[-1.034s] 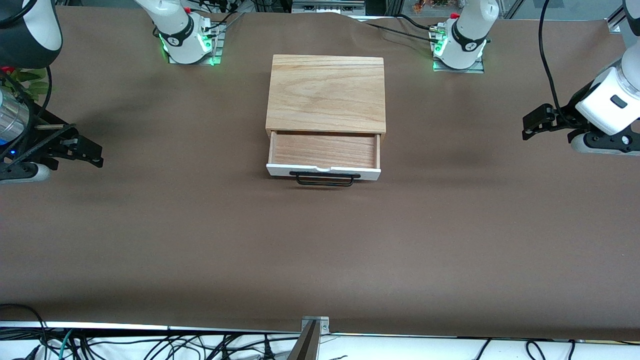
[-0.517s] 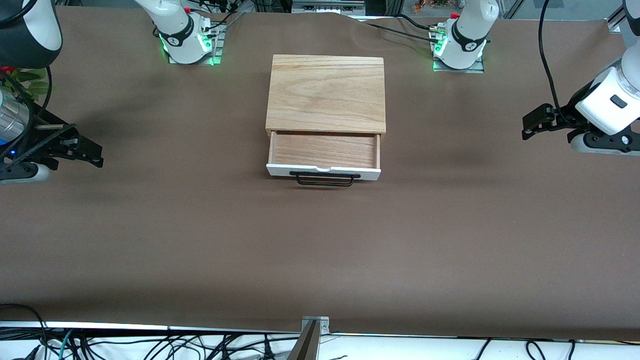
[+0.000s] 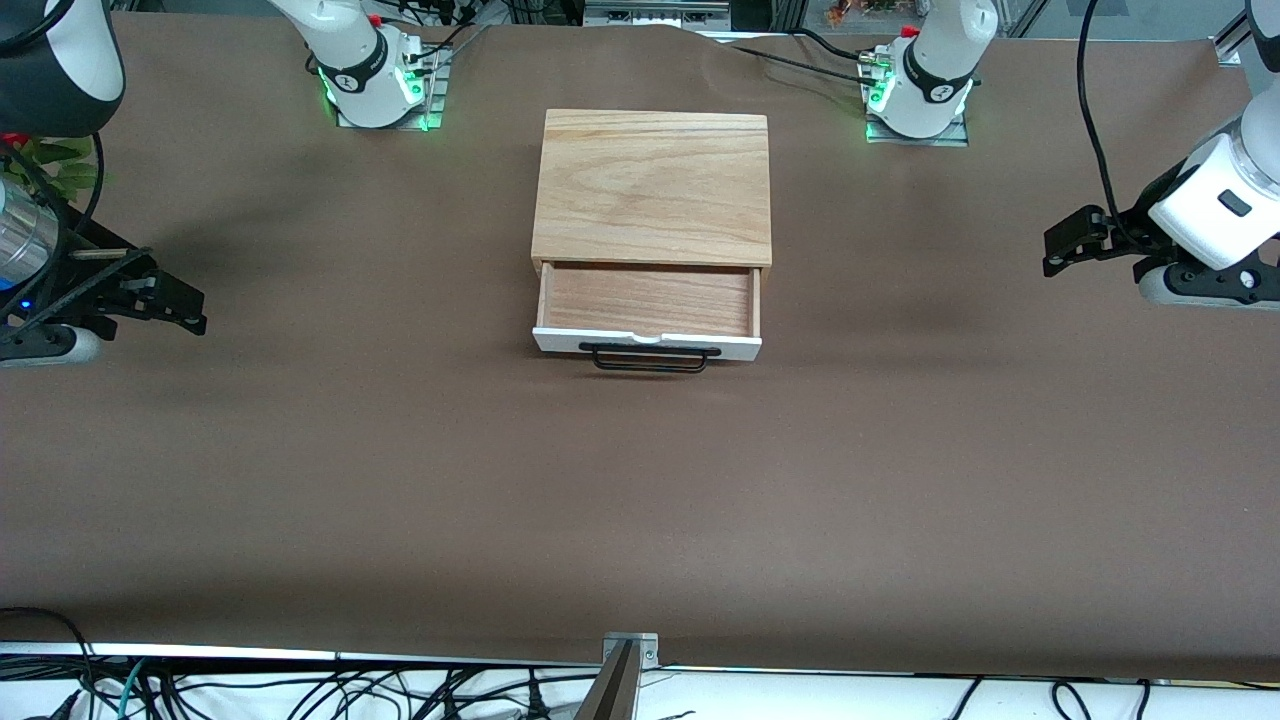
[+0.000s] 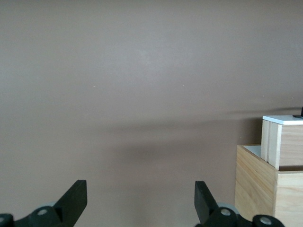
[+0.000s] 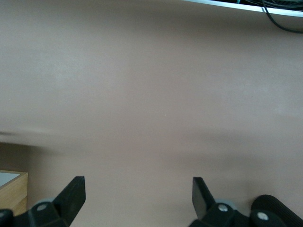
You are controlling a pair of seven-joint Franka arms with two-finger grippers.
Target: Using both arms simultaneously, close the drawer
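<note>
The scene is lit evenly and fairly brightly from overhead. Soft, diffuse shadows are cast on the brown table (image 3: 640, 480) at about 3 and 9 o'clock of the box (image 3: 652, 185), under the raised arms. A thin shadow is thrown beneath the handle (image 3: 655, 358). Green glow is seen at both bases. No glare is seen. In the wrist views the table is rendered smooth, with faint shadow bands, and the fingertips (image 4: 75, 198) are kept sharp.
</note>
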